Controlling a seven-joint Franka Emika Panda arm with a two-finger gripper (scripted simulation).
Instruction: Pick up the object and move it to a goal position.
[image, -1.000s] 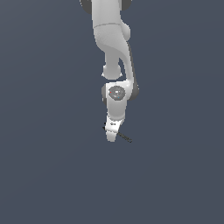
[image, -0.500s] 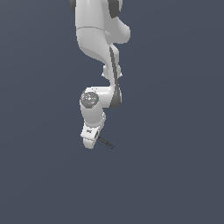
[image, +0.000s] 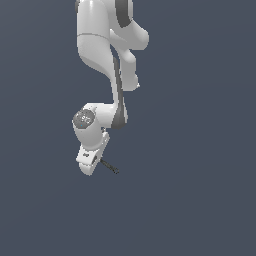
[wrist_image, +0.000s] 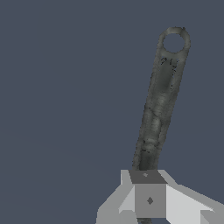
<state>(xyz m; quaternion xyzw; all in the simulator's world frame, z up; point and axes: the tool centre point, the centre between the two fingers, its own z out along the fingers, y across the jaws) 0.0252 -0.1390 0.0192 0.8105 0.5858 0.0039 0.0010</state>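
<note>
1. Fingers (wrist_image: 150, 200) close up in your wrist view are pinched on the shaft of the object (wrist_image: 160, 100), a dark flat tool whose ring end points away from the gripper (wrist_image: 150, 192).
2. Seen from your exterior view, the white arm (image: 107, 60) hangs from above, elbow folded, wrist tilted down.
3. Object (image: 109, 166) juts from the gripper (image: 92, 162) toward the exterior view's right, over plain grey-blue ground (image: 200, 200).
</note>
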